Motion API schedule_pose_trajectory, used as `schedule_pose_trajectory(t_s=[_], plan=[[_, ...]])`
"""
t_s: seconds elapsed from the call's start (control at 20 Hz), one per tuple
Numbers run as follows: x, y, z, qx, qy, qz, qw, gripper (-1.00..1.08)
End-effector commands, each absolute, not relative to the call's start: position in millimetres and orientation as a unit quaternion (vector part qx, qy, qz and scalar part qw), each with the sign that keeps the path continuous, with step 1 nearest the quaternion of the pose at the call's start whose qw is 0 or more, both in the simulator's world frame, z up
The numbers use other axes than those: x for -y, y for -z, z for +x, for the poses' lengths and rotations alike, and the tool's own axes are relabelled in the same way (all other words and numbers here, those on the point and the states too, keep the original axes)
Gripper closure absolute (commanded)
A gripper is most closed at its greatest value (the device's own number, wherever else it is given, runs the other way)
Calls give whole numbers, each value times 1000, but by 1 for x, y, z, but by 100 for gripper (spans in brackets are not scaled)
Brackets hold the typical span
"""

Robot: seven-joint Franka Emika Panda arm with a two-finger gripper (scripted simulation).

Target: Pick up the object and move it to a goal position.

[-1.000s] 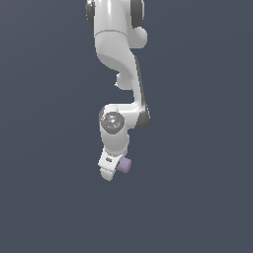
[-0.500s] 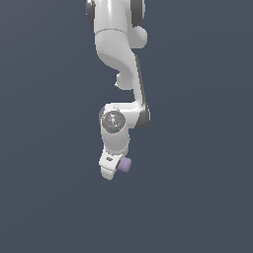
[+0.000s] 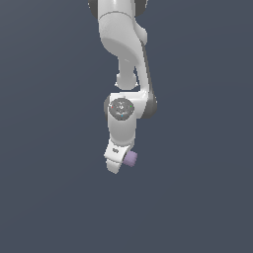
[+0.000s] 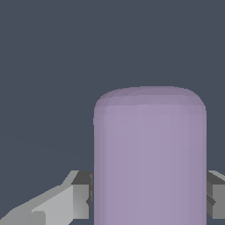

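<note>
The object (image 4: 150,158) is a pale lilac cylinder with a rounded end, and it fills much of the wrist view. Grey fingers (image 4: 81,195) press against both of its sides, so my gripper (image 4: 149,197) is shut on it. In the exterior view the white arm hangs down the middle of the picture. The object (image 3: 131,158) pokes out as a small purple stub on the exterior view's right of my gripper (image 3: 122,162). One fingertip shows below the white hand there.
A plain dark grey-blue background (image 3: 49,148) surrounds the arm in both views. No other objects, containers or edges show.
The arm, with the object held in the gripper, has shifted slightly upward in the exterior view. The grasp looks unchanged.
</note>
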State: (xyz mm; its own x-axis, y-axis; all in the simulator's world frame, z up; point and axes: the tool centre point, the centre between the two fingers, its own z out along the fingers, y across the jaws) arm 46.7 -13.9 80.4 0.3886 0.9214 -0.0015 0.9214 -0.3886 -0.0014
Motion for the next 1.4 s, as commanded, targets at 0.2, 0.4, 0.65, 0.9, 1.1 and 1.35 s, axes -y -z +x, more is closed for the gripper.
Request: schedule_pose_trajectory(t_s=[0.2,0.4,0.65,0.9,1.1,1.35], plan=[[-19,-133,30,553,-1,-833,-1,108],[-44,-173,17,553,-1,-833,-1,108],[-73,-220,3,553,-1,-833,-1,108],[-98,-259,-8,554,-1,-833,-1,108],[-111,-281,-13,553,0,-833,0,108],[-119,-294,-16,553,0,-833,0,108]])
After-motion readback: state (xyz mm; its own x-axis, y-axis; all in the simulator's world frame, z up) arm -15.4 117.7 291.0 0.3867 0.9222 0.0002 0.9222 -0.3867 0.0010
